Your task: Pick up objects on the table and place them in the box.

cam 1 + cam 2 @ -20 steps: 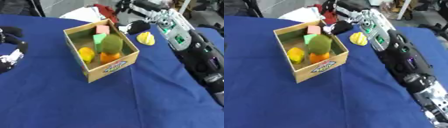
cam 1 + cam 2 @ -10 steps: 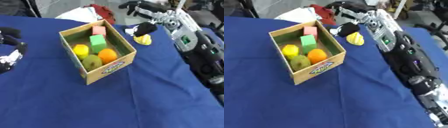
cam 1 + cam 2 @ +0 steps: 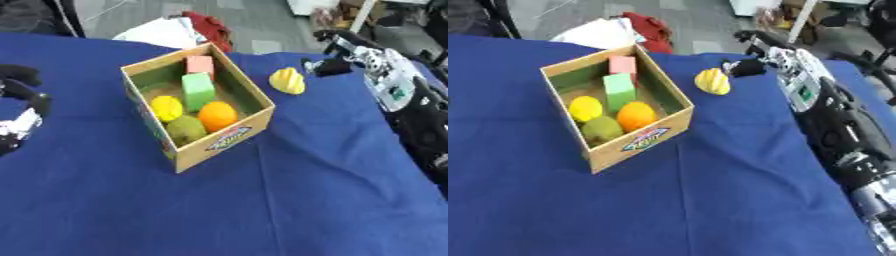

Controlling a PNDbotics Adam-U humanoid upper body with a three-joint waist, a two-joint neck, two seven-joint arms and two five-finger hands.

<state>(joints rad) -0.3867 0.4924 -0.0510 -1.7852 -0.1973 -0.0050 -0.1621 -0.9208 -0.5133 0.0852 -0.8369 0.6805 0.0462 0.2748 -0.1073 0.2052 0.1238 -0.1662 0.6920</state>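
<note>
An open cardboard box (image 3: 215,145) stands on the blue table, left of centre. Inside lie a pink block (image 3: 199,65), a green block (image 3: 198,90), a yellow fruit (image 3: 166,107), a green-brown fruit (image 3: 185,129) and an orange (image 3: 217,116). A yellow ribbed object (image 3: 287,81) lies on the cloth just right of the box's far corner. My right hand (image 3: 745,66) hovers open a little to the right of that yellow object, holding nothing. My left hand (image 3: 19,107) hovers open at the left edge.
The blue cloth (image 3: 289,195) spreads wide in front of and to the right of the box. My right forearm (image 3: 833,125) runs down the right side. White and red fabric (image 3: 188,27) lies beyond the table's far edge.
The green-brown fruit, on top of the orange a second ago, now lies beside it. My right hand has drawn back to the right, past the yellow object. The camera has barely shifted.
</note>
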